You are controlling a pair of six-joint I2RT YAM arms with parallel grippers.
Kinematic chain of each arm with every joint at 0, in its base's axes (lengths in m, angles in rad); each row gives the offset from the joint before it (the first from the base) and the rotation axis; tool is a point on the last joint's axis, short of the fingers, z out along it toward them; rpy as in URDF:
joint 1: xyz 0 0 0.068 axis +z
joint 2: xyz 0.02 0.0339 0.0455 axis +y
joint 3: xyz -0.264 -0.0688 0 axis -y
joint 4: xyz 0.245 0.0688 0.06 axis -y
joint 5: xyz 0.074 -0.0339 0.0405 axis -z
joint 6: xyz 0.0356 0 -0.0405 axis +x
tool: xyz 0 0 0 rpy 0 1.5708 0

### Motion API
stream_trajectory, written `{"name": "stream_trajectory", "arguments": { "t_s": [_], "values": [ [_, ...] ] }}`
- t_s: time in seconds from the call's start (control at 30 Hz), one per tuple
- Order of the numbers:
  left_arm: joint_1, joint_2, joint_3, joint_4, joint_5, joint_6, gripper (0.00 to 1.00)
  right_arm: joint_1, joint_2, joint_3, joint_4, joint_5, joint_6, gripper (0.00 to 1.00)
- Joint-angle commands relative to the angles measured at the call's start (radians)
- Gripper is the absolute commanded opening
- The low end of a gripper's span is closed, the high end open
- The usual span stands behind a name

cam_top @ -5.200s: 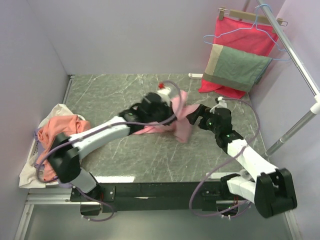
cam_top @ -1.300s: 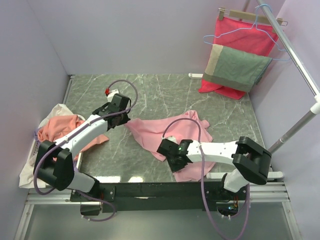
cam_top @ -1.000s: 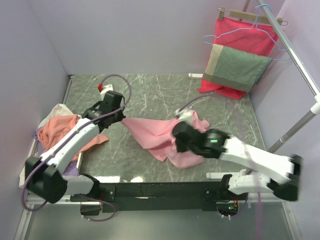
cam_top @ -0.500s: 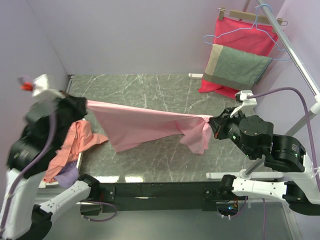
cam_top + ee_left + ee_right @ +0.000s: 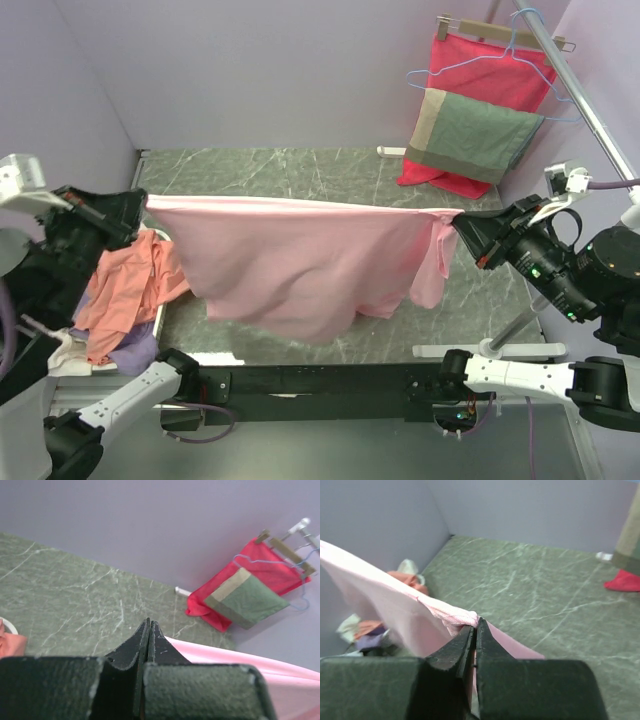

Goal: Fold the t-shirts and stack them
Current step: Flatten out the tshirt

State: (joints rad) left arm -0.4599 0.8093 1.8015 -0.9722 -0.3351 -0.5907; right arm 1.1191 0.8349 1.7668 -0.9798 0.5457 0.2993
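You hold the pink t-shirt (image 5: 300, 262) stretched over the counter (image 5: 300, 180), left gripper (image 5: 143, 205) and right gripper (image 5: 458, 228) pinched shut on it (nothing folded yet); the pile of t-shirts (image 5: 125, 290) at 9 o'clock waits.

The pink t-shirt (image 5: 300, 265), hanging like a sheet, hides the middle and near part of the counter (image 5: 300, 175) in the top view. The left arm (image 5: 60, 255) and right arm (image 5: 590, 270) run off that view's side edges. The salmon-orange t-shirt (image 5: 125, 290), lilac t-shirt (image 5: 135, 350) and white t-shirt (image 5: 62, 350) lie heaped, partly behind the left arm, so their outlines cannot be told. In the wrist views the left fingers (image 5: 160, 652) and right fingers (image 5: 487, 642) cover the pinched hems. The red cloth (image 5: 624, 581) is cut off at the right edge.
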Motion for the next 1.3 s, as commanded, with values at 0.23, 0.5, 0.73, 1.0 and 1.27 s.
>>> {"name": "stream_trajectory", "arguments": {
  "t_s": [0.23,0.5,0.73,1.0,1.27],
  "values": [
    [0.004,0.209,-0.286,0.097,-0.206,-0.026,0.01,-0.26,0.141,-0.328,0.249,0.245,-0.158,0.1],
    [0.092,0.439,-0.513,0.371,-0.234,-0.044,0.01,-0.636,0.422,-0.509,0.512,-0.107,-0.166,0.0],
    [0.174,0.729,-0.455,0.555,-0.225,0.023,0.01,-0.765,0.789,-0.313,0.543,-0.266,-0.192,0.0],
    [0.23,1.144,-0.162,0.659,-0.268,0.118,0.01,-0.863,1.324,0.312,0.458,-0.384,-0.209,0.16],
    [0.34,1.318,0.077,0.584,-0.354,0.089,0.97,-0.871,1.467,0.508,0.487,-0.279,-0.236,1.0]
  ]
}}
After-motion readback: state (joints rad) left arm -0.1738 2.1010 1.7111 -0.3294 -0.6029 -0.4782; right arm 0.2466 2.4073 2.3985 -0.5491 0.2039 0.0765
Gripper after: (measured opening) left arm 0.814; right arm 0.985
